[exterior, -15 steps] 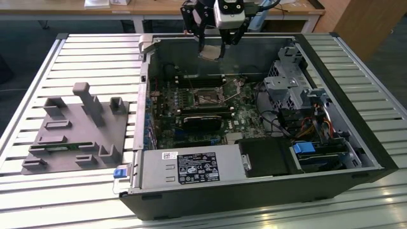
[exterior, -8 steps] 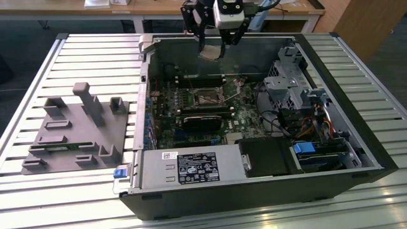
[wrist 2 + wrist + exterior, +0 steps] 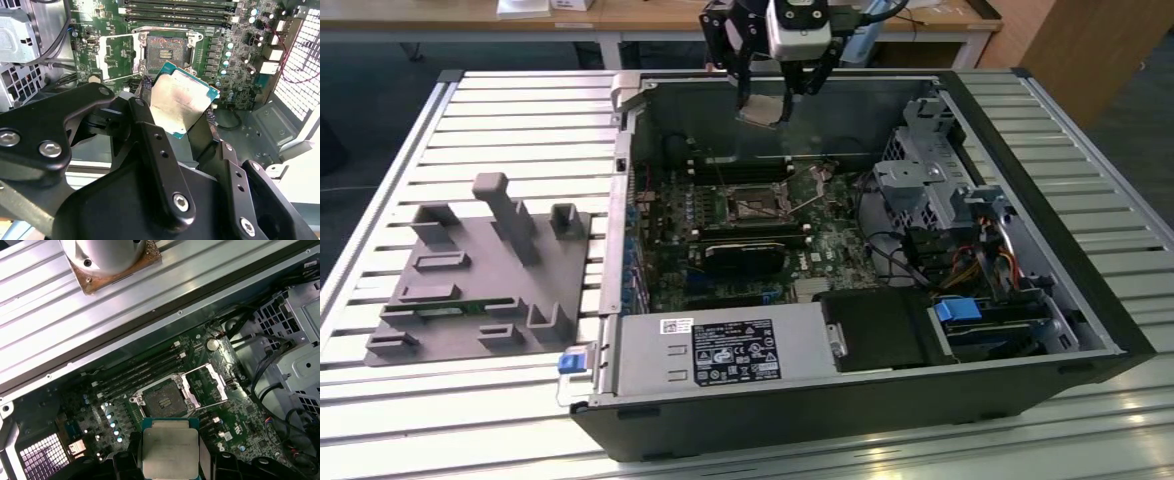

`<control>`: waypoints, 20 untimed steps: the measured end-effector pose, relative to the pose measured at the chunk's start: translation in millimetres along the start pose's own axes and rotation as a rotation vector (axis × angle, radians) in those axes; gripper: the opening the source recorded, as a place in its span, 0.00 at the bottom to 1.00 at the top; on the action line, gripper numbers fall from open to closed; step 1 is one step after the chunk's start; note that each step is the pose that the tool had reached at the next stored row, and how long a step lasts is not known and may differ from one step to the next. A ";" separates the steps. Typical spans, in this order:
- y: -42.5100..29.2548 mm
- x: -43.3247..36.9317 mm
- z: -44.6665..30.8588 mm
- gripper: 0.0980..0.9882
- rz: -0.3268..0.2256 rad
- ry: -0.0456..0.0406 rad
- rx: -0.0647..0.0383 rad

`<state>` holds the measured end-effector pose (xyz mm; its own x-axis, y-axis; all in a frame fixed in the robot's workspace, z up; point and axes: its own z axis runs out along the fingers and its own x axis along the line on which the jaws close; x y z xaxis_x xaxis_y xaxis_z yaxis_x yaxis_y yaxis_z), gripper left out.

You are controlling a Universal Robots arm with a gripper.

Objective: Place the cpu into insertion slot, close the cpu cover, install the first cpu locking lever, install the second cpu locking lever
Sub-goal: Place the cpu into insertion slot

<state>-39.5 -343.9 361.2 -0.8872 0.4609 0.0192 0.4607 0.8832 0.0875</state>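
A: The cpu?
B: I am pinching its edges with the gripper, jaws wide, upper centre of the exterior view, sparing its underside. The insertion slot is lying bare, cpu cover seemingly open.

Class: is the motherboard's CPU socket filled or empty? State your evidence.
Empty: the insertion slot shows its bare dark pin field, and the cpu is gripped in the end effector instead.

Cpu: flat square silvery-beige cpu, teal-rimmed, tilted.
Gripper: black metal gripper, clamped on its opposite edges.
Slot: square dark pin-field insertion slot, uncovered, apart from cpu.
Cover: thin silvery cpu cover, open beside slot.
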 end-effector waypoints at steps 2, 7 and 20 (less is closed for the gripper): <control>0.0 0.0 0.0 0.50 0.004 -0.0004 0.000; 0.0 0.0 0.0 0.50 0.016 -0.0014 0.000; 0.1 0.1 0.1 0.50 0.061 -0.0053 -0.001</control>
<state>-39.5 -343.8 361.1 -0.8576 0.5140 0.0192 0.5136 0.8536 0.0875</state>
